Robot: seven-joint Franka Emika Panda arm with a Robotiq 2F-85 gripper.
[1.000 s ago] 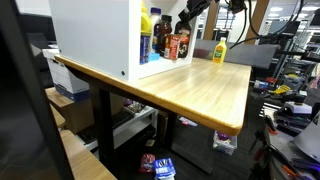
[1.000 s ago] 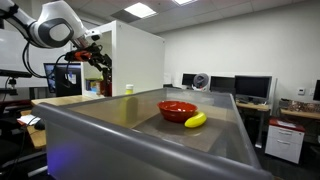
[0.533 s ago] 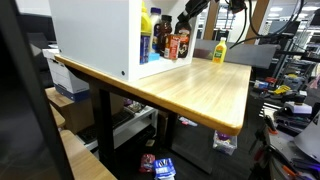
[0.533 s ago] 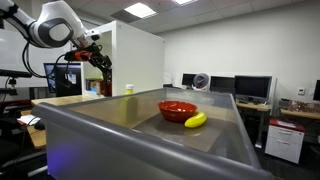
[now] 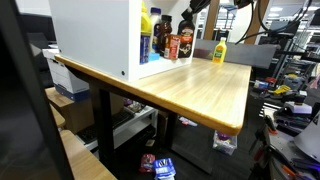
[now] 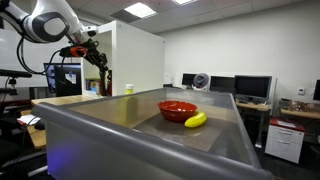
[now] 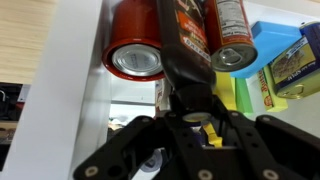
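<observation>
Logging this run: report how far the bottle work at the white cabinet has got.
Done: the hand is shut on the dark bottle, per the wrist view. In hand: the bottle sits in that grip at the shelf of the white cabinet, between a red can and a labelled can. Left: setting it down somewhere, perhaps on the wooden table, is not yet done.

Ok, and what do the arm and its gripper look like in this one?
The arm is white, built of rounded, bulbous segments with darker seams at the joints. The gripper is black with an orange-red part on its body: two fingers carried on hinged linkage bars, matte, with no readable markings.
</observation>
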